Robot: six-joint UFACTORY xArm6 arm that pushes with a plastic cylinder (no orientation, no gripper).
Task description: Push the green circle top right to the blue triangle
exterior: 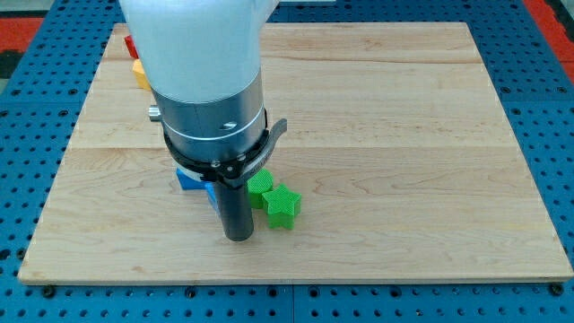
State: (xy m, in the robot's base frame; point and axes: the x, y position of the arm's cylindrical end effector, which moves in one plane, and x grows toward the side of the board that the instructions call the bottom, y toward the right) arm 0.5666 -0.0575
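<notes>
A green star block [282,205] lies on the wooden board [404,135] near the view's bottom centre. Another green block [259,185], its shape partly hidden by the rod, touches it on the upper left. A blue block [187,178] peeks out under the arm on the left; its shape cannot be made out. My tip [237,237] rests on the board just left of and slightly below the green star, close to both green blocks.
A red block [130,44] and a yellow/orange block [140,74] sit at the board's top left, partly hidden behind the arm. The arm's large body covers the upper-left middle of the board.
</notes>
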